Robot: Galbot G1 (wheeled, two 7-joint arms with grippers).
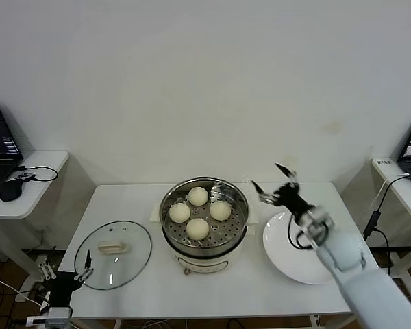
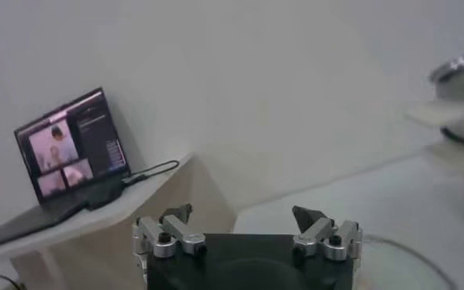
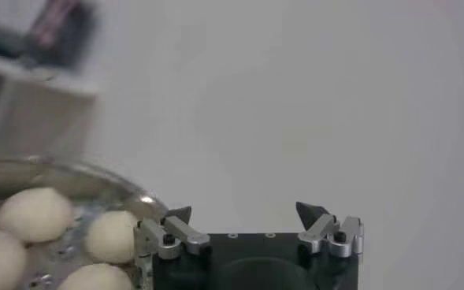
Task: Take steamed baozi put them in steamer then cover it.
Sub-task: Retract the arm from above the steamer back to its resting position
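Observation:
Several cream-white baozi (image 1: 198, 196) lie on the perforated tray inside the shiny steel steamer (image 1: 170, 223) at the table's middle; the right wrist view shows them too, baozi (image 3: 35, 213) within the steamer rim (image 3: 98, 178). The glass cover (image 1: 133, 252) with its cream handle lies flat on the table to the left of the pot. My right gripper (image 1: 268, 177) (image 3: 243, 211) hangs open and empty just right of the steamer, above the edge of the white plate (image 1: 288, 257). My left gripper (image 1: 67, 266) (image 2: 242, 213) waits open and empty at the table's front left corner, beside the cover.
The white plate is bare. Side tables flank the main table: the left one carries a laptop (image 1: 0, 140) and a mouse (image 1: 10, 190), the right one (image 1: 397, 179) another laptop with cables. A white wall closes the back.

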